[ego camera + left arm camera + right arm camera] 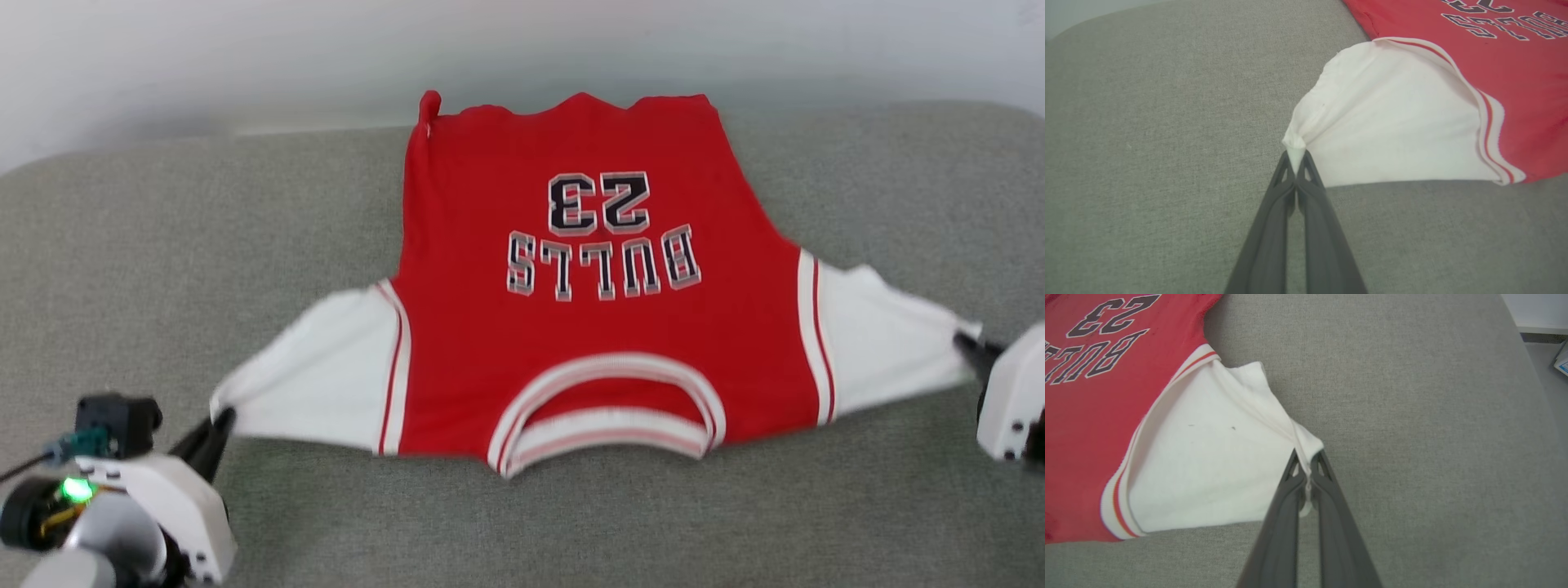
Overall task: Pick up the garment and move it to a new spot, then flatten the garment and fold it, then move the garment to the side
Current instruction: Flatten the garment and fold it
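Note:
The garment (588,327), a red jersey with white sleeves and "BULLS 23" lettering, lies spread face up on the grey cushion, collar towards me and hem at the far side. My left gripper (222,418) is shut on the tip of the white sleeve at the lower left, pinching a small peak of cloth (1295,154). At the right edge, my right gripper (965,341) is shut on the other sleeve's end, with the white hem caught between its fingers (1306,467). Both sleeves are drawn out sideways and taut.
The grey fabric surface (163,245) runs wide on both sides of the jersey and in front of the collar. A pale wall (245,49) stands behind the hem. The cushion's right edge drops to the floor (1547,359).

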